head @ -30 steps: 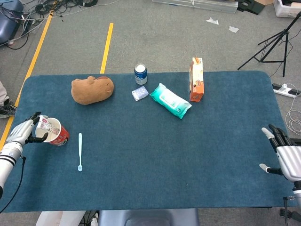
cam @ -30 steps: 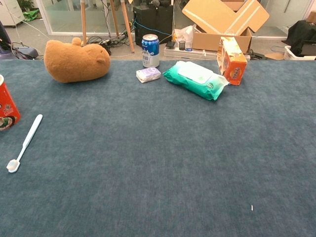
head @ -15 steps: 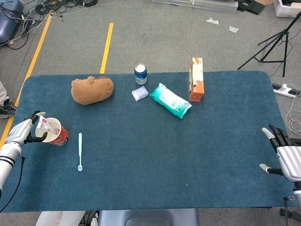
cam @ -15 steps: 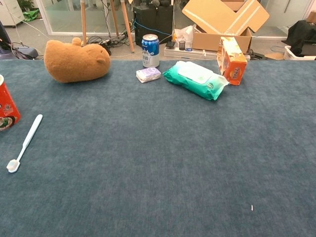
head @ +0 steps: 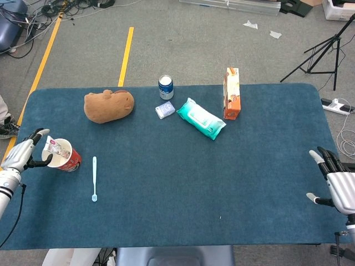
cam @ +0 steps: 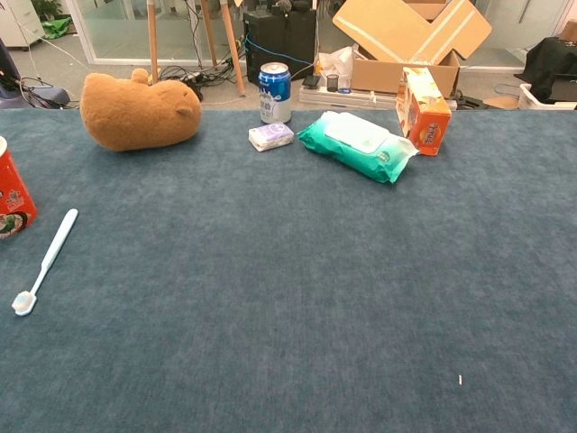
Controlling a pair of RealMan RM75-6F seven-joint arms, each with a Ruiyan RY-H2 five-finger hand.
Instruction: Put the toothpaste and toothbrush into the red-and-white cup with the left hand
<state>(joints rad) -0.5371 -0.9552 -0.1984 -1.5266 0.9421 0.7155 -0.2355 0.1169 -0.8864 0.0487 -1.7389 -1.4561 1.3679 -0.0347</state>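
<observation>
Head view: red-and-white cup (head: 65, 157) just beside left robot hand (head: 23, 154).

Free room and obstacles. The tabletop (head: 183, 183) lies bare across its near and middle parts. Obstacles stand in a far row: plush toy (head: 108, 105), can (head: 166, 87), small packet (head: 165, 110), wipes pack (head: 201, 118) and upright carton (head: 232, 93), with narrow gaps between them. At the left edge the cup (head: 62, 155), a tube standing in it, sits just beside the left robot hand (head: 22, 156), fingers apart. The toothbrush (head: 94, 178) lies flat right of the cup, apart from it. The right robot hand (head: 336, 183) hangs spread at the right edge, well apart from everything.
</observation>
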